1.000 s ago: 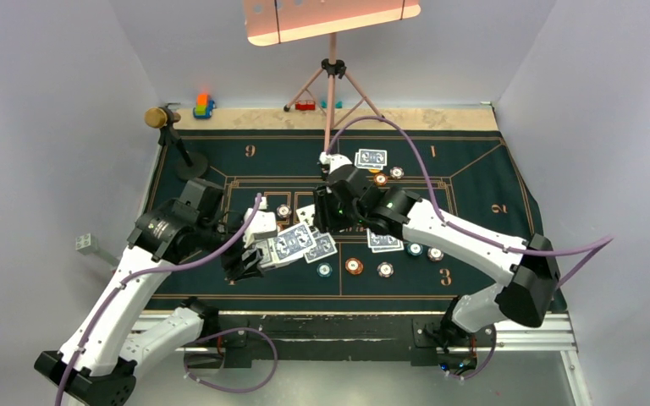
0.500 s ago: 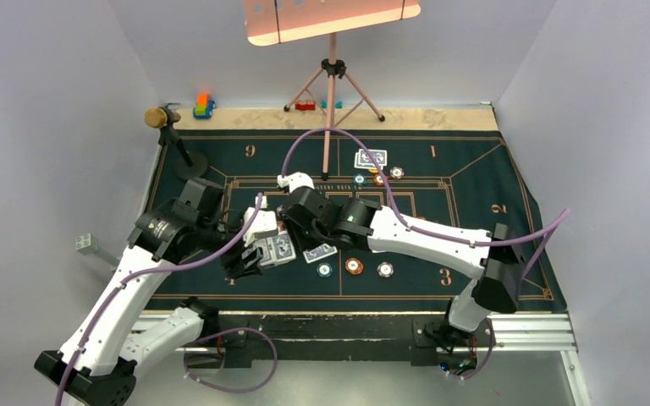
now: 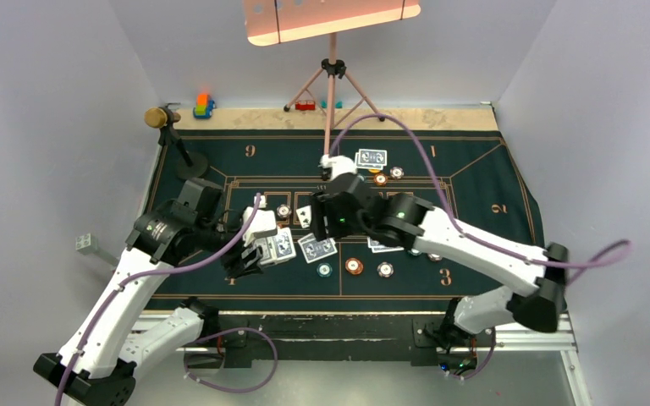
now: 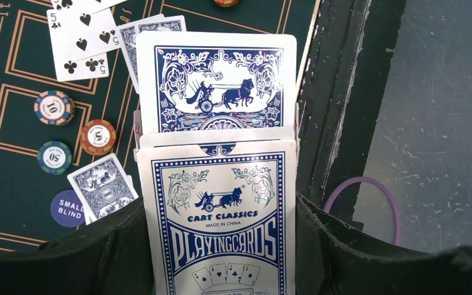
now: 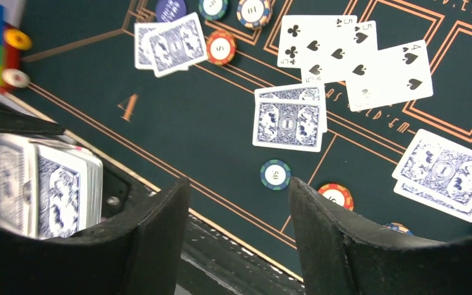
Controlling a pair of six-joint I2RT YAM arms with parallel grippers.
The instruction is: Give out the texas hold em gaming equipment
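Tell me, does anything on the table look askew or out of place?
Yes: the face-up cards at the centre overlap crookedly instead of lying side by side. A stack of cards sticks half out of the card box gripped by the left fingers. Nothing looks spilled or damaged.

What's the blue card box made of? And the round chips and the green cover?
The card box looks like thin printed cardboard with a flap. The chips seem hard plastic or clay, with printed round labels. The green cover looks like matte felt-like cloth, wavy at its edge.
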